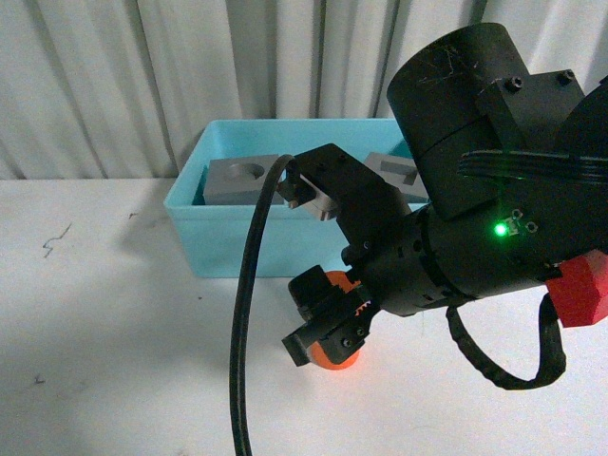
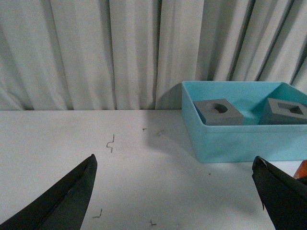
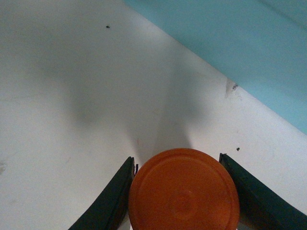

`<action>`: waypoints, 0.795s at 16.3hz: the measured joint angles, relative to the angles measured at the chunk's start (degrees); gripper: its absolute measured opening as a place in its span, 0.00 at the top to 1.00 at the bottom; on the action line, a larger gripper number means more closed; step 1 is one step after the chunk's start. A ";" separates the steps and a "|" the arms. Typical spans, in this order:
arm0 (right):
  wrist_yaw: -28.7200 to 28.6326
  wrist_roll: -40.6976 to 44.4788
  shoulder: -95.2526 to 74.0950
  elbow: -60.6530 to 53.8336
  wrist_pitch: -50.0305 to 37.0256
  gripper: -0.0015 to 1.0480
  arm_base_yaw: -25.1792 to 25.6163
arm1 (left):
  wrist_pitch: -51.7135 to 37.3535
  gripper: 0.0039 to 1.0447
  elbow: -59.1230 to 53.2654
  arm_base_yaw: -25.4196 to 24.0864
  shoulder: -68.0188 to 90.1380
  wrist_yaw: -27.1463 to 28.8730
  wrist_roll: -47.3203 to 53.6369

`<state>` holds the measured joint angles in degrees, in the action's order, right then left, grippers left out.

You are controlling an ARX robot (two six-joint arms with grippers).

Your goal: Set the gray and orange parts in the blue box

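The right gripper [image 3: 176,158] has its two dark fingers [image 3: 112,201] pressed against opposite sides of the orange cylinder [image 3: 183,191], whose round flat top fills the gap between them. In the front view the same gripper [image 1: 328,318] points down at the white table [image 1: 114,313], with the orange cylinder [image 1: 334,359] showing under and between the fingers. I cannot tell whether its base rests on the surface. Just beyond these fingertips stands the near wall of the blue box [image 3: 240,43], close to the cylinder but apart from it.

The left gripper [image 2: 173,160] is spread wide, its fingers [image 2: 72,201] holding nothing, with only bare table [image 2: 57,134] between them. Ahead of these fingers and off to one side sits the blue box [image 2: 230,143]. Inside it lie the gray cube with a round recess [image 2: 218,112] and, beside it but apart, the gray cube with a square recess [image 2: 288,111]. A white curtain [image 2: 96,48] hangs behind.
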<state>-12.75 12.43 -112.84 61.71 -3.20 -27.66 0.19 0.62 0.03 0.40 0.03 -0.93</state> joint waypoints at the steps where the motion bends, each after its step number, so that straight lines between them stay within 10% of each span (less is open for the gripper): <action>1: -0.02 -0.31 0.61 -0.04 0.24 0.54 0.42 | 0.00 0.06 0.00 0.00 0.00 0.00 0.02; 9: -0.37 -11.61 17.46 12.13 -7.82 0.55 13.88 | 0.00 0.06 0.00 0.00 0.02 0.00 0.02; 13: 1.73 -15.56 3.34 19.82 -2.84 0.55 11.19 | 0.00 0.06 0.00 0.00 0.02 0.00 0.02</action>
<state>-11.03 -3.14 -109.49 81.54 -6.04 -16.47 0.19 0.62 0.03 0.43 0.03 -0.91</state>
